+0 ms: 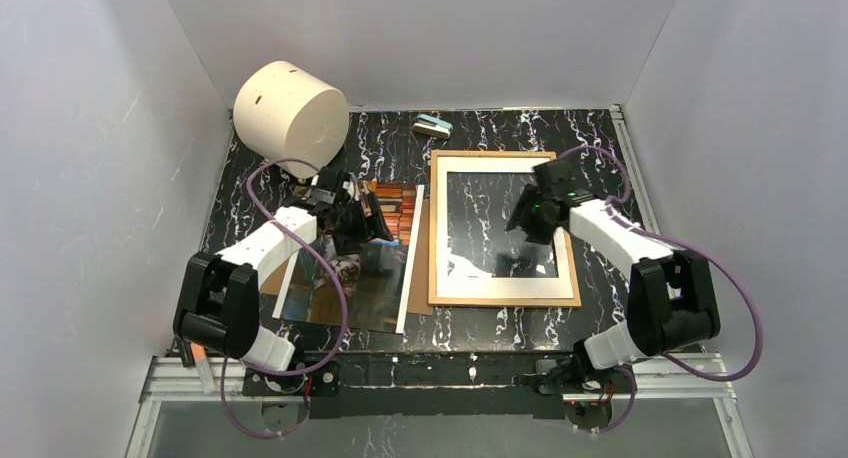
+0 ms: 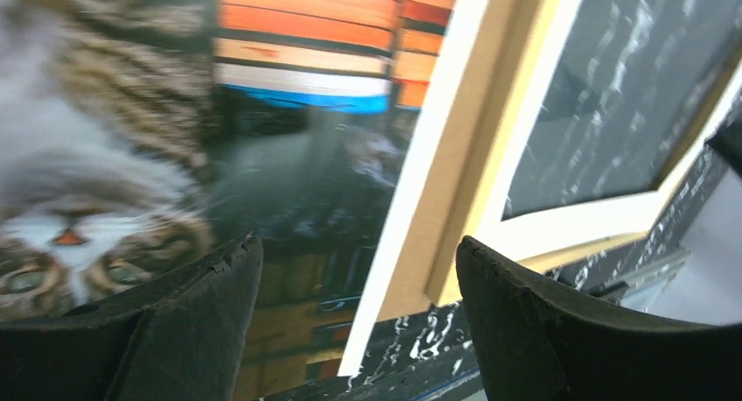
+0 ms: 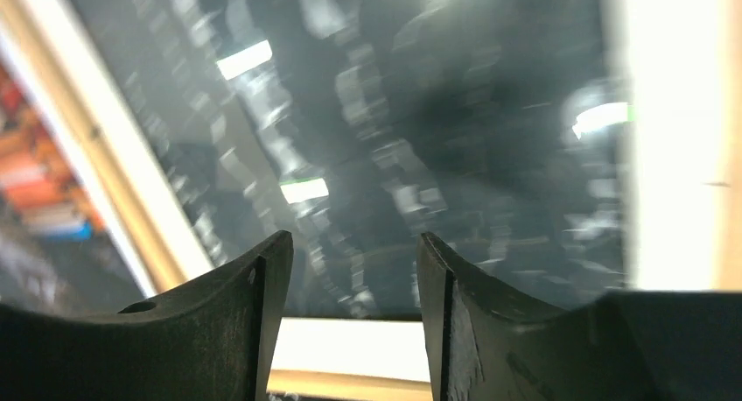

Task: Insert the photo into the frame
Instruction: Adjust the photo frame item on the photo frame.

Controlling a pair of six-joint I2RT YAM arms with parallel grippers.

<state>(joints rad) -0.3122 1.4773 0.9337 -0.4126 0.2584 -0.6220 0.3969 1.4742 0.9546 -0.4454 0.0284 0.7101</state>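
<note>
Progress is slight: the photo (image 1: 375, 278) lies flat on the left half of the tabletop (image 1: 520, 138), cat and stacked books face up, outside the frame (image 1: 500, 301). The frame lies flat just to its right, toward the right edge. Its window, inside a white mat (image 1: 495, 165), shows only the black marbled surface beneath, so nothing is mounted yet. A strip of brown board (image 1: 420, 278) shows between photo and frame. It may be the frame's backing, though the overhead view is too coarse to be sure. Still to do, by my reading: lift the print, bring it across, seat it behind the window and close the back.

The left gripper (image 2: 359, 270) hovers above the photo near its right edge, jaws spread wide with nothing between them. The right gripper (image 3: 354, 252) hangs over the frame's window, jaws parted and likewise empty.

At the back left corner rests a white cylinder (image 1: 290, 108), and a small grey-blue object (image 1: 432, 127) lies along the back edge. No brand, label or lettering can be read on anything here
</note>
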